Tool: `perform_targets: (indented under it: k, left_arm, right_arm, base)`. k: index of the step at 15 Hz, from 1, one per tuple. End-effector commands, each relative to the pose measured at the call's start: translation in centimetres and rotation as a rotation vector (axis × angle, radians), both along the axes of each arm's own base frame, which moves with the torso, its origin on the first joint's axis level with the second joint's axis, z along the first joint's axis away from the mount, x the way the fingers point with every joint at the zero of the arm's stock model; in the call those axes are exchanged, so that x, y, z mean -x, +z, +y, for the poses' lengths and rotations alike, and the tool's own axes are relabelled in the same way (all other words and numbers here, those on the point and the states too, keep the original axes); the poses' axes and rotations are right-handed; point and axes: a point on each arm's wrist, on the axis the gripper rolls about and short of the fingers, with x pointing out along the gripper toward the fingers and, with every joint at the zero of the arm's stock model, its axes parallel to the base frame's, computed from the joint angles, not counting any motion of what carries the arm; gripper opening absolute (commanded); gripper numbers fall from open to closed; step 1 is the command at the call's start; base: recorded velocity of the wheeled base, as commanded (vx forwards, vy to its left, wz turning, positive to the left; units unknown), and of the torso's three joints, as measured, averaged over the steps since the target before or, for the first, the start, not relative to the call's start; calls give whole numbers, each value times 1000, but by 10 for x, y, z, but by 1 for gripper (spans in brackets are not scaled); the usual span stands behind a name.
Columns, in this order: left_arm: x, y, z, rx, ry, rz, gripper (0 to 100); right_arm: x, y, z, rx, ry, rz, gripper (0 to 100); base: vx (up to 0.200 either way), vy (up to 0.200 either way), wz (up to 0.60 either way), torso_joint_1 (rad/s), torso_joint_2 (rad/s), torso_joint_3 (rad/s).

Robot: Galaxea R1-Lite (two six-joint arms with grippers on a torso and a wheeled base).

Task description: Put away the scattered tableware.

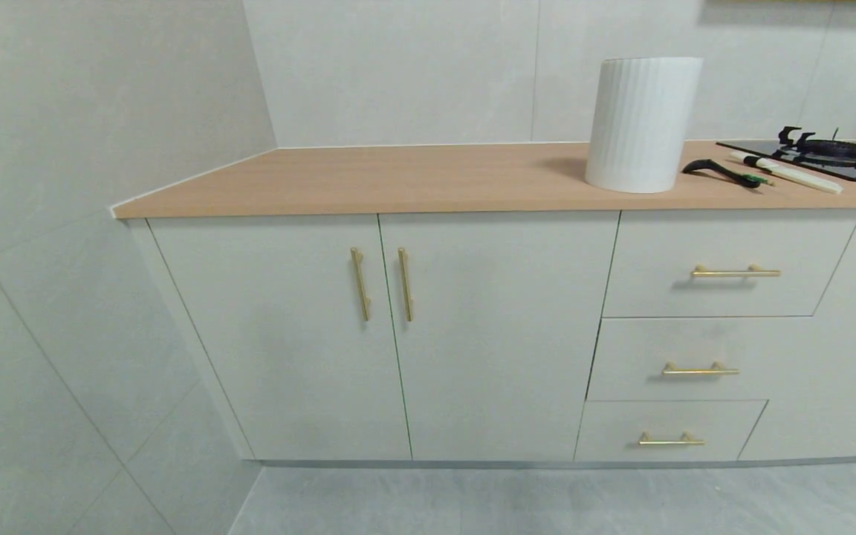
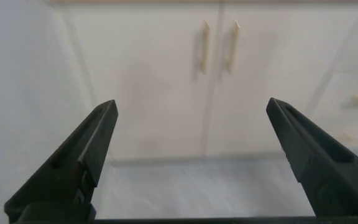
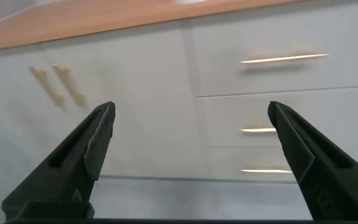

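L pincer (image 2: pixel 191 104): wide open, empty; low, facing cabinet doors (image 2: pixel 166 81).
R pincer (image 3: pixel 191 106): wide open, empty; facing drawers (image 3: pixel 260 74), below table edge.
tableware: 2 pcs on table (image 1: pixel 398 178), far right. Black-handled utensil (image 1: pixel 725 173) just beside ribbed white holder (image 1: pixel 643 122); white-handled utensil (image 1: pixel 785 172) next to it, at hob (image 1: pixel 837 148) edge.
step (est.): approach only, nothing picked up yet.
how-to: shift right till utensils sit centred, lift arms above table lvl. R arm is nearer, so use it. Black one first. Come from above, pincer across the handle, not along it. Both lie flat, so fingers must go right down to the surface.
target (guess): holder; its top isn't visible, can't confirm it's open.
risk: wrist bumping holder; white one rolling onto hob.
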Motion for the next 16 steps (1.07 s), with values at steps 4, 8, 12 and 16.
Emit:
perform_targets:
  k: [4,8,12,16]
  left_arm:
    - [39,-47,-7,-47,111,-87,100]
    - [33,-62,-5,-56,161,-47,100]
    - [16,-93,-5,-64,150,37,100]
    - [1,-118,-8,-63,20,-1,100]
  right_arm:
    - [80,-63,-15,88,-218,-79,100]
    - [89,-74,-10,89,-331,-155,100]
    - [69,-110,-9,103,-278,-86,100]
    - [54,-140,-5,131,-107,-62,100]
  base:
    - [0,0,0,0,0,0]
    - [0,0,0,0,0,0]
    - [0,0,0,0,0,0]
    - [0,0,0,0,0,0]
